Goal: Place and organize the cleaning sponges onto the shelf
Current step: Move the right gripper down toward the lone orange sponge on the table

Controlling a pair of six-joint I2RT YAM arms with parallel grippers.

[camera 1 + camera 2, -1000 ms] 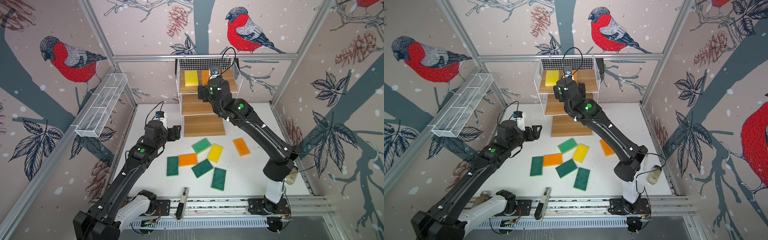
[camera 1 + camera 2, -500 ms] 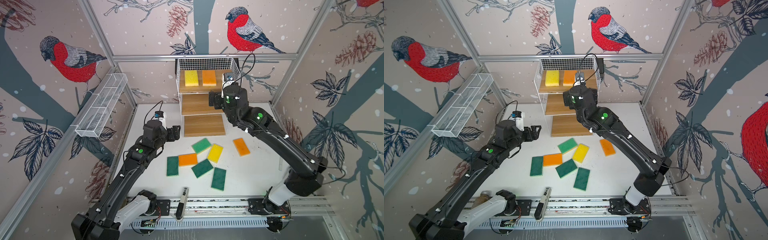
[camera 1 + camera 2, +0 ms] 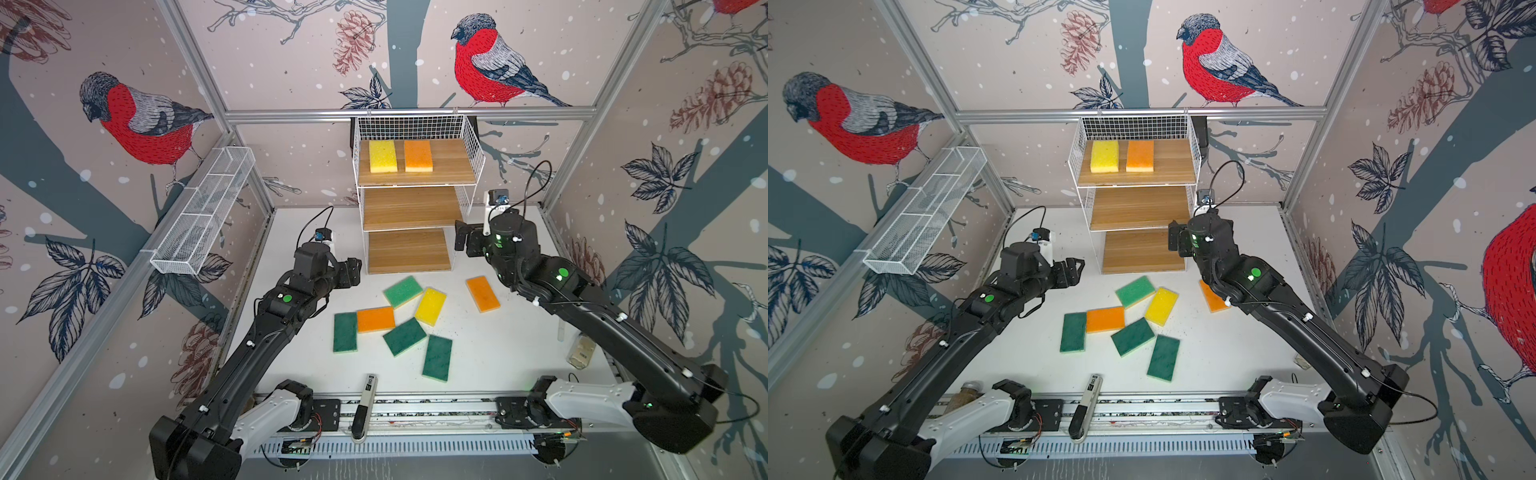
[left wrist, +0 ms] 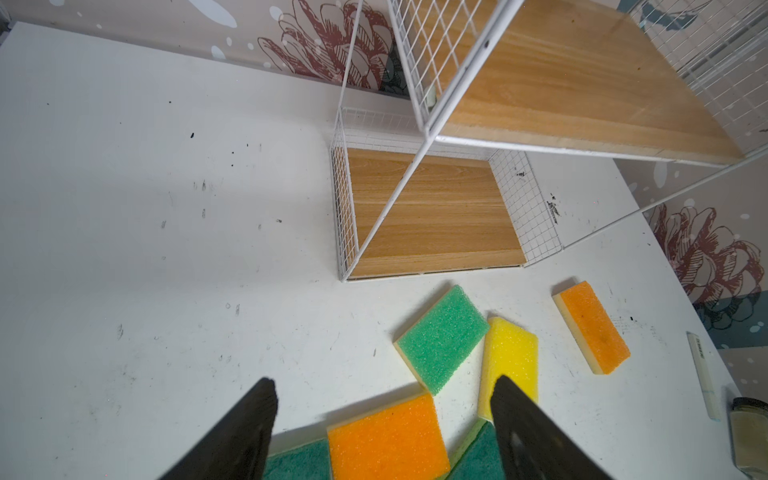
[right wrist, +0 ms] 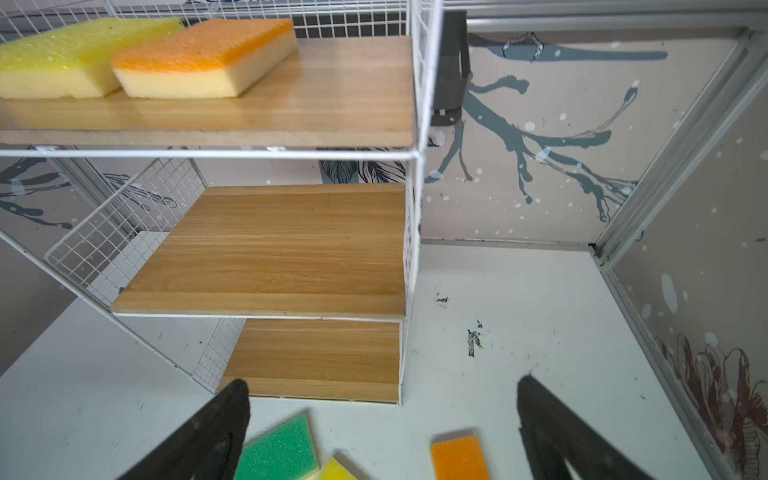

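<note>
Nearest on the bench [image 3: 519, 353] lie three dark green sponges [image 3: 437, 357], with an orange sponge [image 3: 376, 319] touching the leftmost. Behind them a yellow sponge [image 3: 431, 306] sits just beside a light green sponge [image 3: 403, 291], and a second orange sponge [image 3: 482, 294] lies apart on the right. Farther back, both jaws hang open and empty: left jaws left of the shelf [image 3: 411, 208], right jaws beside its right side. Its top board holds a shelved yellow sponge [image 3: 382, 156] and a shelved orange sponge [image 3: 418, 155].

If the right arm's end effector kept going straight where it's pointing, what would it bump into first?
Probably the shelf, around its two lower boards. The right end effector, open and empty, aims that way in its wrist view. Nothing shows in between, but depth is hard to judge here.
</note>
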